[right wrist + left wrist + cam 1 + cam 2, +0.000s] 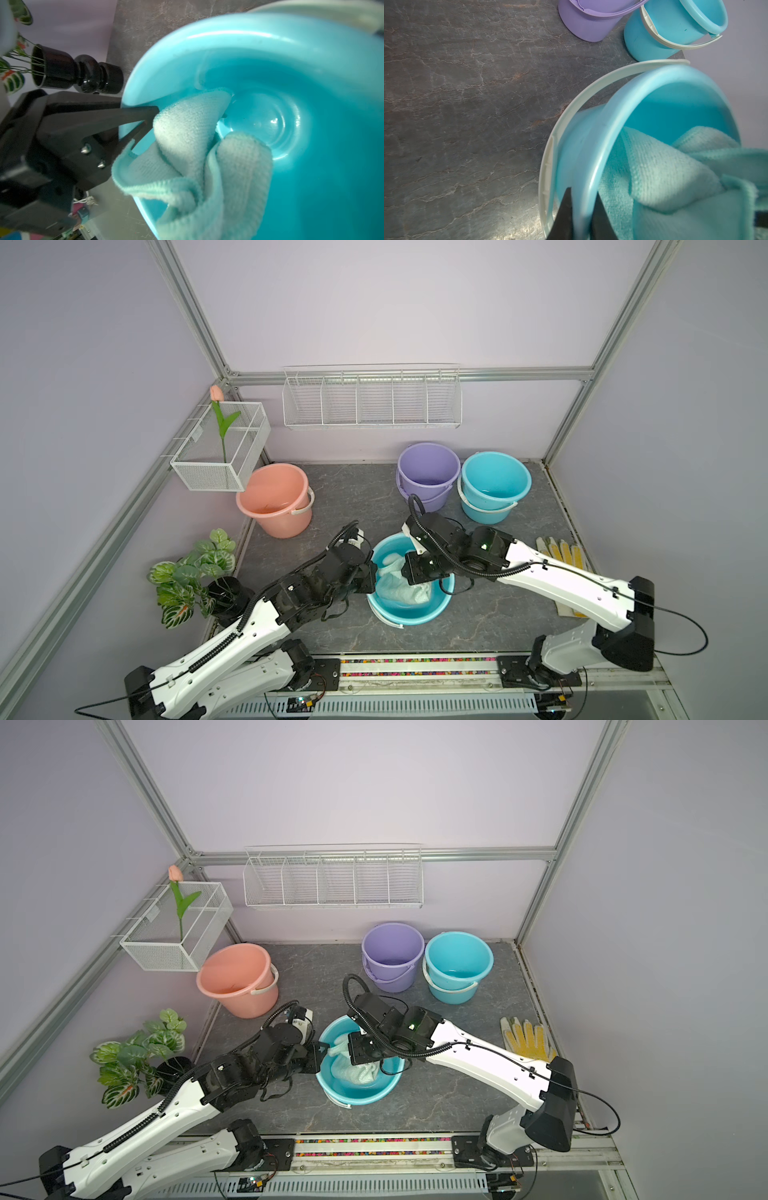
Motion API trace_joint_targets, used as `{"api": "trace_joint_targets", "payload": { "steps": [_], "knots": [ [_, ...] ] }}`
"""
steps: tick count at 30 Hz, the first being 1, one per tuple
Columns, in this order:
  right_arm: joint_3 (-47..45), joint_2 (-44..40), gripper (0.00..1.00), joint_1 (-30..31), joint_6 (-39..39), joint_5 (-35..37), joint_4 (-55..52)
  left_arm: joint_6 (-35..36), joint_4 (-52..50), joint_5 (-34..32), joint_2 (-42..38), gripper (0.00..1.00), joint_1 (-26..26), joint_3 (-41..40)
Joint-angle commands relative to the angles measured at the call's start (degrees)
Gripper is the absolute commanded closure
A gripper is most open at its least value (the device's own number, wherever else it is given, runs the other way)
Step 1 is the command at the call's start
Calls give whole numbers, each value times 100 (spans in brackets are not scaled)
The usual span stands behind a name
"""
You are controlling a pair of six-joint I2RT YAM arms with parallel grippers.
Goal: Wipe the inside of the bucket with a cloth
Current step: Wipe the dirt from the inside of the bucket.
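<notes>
The turquoise bucket stands at the front centre of the slate floor, its white handle down. My left gripper is shut on the bucket's left rim, one black finger outside the wall and one inside. The pale mint cloth lies bunched inside the bucket. My right gripper reaches down into the bucket from the right and is shut on the cloth. Cloth folds hide only its fingertips in the right wrist view. The bucket's bare bottom shows past the cloth.
A purple bucket and a second turquoise bucket stand behind, a pink bucket at back left. A yellow-and-white glove lies right, partly under my right arm. A potted plant stands left. Wire baskets hang on the walls.
</notes>
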Motion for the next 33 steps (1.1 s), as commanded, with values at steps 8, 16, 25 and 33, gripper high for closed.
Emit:
{"api": "trace_joint_targets", "payload": {
  "steps": [8, 16, 25, 33],
  "knots": [
    [-1015, 413, 93, 17, 692, -1163, 1376, -339, 438, 85, 190, 100, 8, 28],
    [-1038, 1449, 93, 26, 569, -1042, 1447, -313, 429, 50, 525, 100, 11, 297],
    [-1260, 2653, 93, -7, 590, -848, 1961, -280, 376, 59, 647, 100, 7, 397],
    [-1238, 2503, 93, -9, 557, -774, 1729, -207, 310, -27, 684, 100, 12, 433]
  ]
}}
